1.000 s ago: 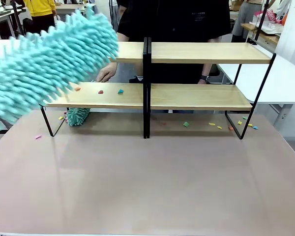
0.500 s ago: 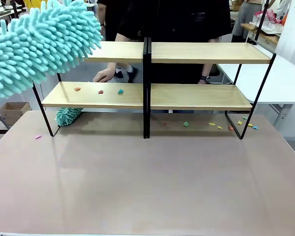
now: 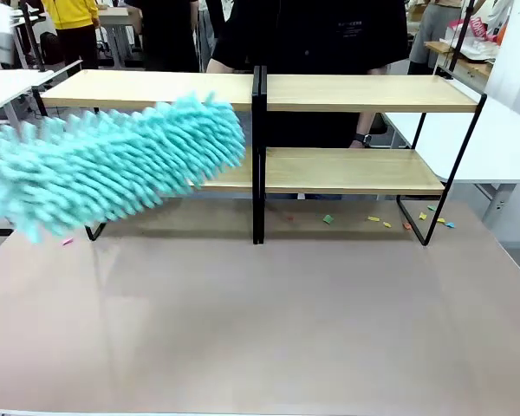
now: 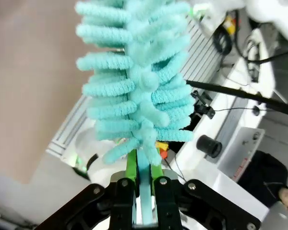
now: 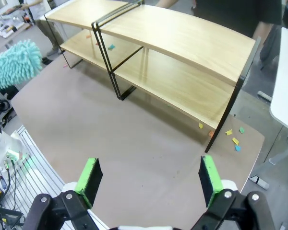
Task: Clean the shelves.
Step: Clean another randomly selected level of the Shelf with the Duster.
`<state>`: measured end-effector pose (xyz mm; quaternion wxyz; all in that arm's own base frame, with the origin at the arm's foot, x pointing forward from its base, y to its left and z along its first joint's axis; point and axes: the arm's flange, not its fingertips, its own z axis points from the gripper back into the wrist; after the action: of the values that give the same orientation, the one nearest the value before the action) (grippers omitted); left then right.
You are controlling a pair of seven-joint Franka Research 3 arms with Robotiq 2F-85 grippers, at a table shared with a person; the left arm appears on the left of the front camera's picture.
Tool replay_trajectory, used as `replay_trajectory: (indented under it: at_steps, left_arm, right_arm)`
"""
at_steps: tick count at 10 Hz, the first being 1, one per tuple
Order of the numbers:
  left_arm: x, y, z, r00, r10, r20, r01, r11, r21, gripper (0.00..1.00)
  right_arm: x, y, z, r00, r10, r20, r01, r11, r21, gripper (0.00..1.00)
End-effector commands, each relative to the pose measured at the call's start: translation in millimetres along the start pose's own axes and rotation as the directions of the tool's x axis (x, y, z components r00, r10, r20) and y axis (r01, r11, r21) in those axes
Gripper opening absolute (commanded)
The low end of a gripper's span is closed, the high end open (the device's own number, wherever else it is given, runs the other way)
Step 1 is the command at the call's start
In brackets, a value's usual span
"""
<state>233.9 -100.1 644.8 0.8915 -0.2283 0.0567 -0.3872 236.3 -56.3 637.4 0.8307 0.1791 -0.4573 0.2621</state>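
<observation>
The left gripper [image 4: 143, 167] squeezes its jaws on the thin stem of a fluffy blue duster [image 4: 139, 81], which sticks straight out past them. It looks soft and light. The right gripper [image 5: 149, 179] has wide jaws, holding nothing. The shelves [image 5: 182, 43] stand far ahead of those jaws. They are hard, stiff wood, with long boards running side to side. Best to wipe the flat tops, not grab them.

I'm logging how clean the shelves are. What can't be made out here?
Lower left of the shelves: front view, behind the duster, itself motion-blurred.
Handle: left wrist view, cut off at the bottom edge inside the left gripper.
Scraps: front view, too small to identify.
</observation>
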Motion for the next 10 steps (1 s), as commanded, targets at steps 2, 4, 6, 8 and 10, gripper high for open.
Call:
replay_trajectory:
  at_steps: [2,4,6,8,10]
  left_arm:
    - [94,6,-29,0.987,0.152,-0.044,-0.154,0.988,-0.032,0.12]
    - [167,15,-77,0.965,0.224,-0.136,-0.233,0.971,-0.057,0.12]
    - [219,19,-127,0.920,0.366,-0.141,-0.365,0.930,0.033,0.12]
    - [263,12,-152,0.901,0.433,-0.040,-0.433,0.901,0.003,0.12]
    - [224,24,-149,0.928,0.356,-0.106,-0.356,0.934,0.020,0.12]
  right_arm:
    - [-1,-1,-1,1.000,0.012,0.006,-0.012,1.000,0.004,1.00]
    - [-1,-1,-1,1.000,0.012,0.006,-0.012,1.000,0.004,1.00]
    - [-1,-1,-1,1.000,0.012,0.006,-0.012,1.000,0.004,1.00]
    - [-1,-1,-1,1.000,0.012,0.006,-0.012,1.000,0.004,1.00]
    - [-1,-1,-1,1.000,0.012,0.006,-0.012,1.000,0.004,1.00]
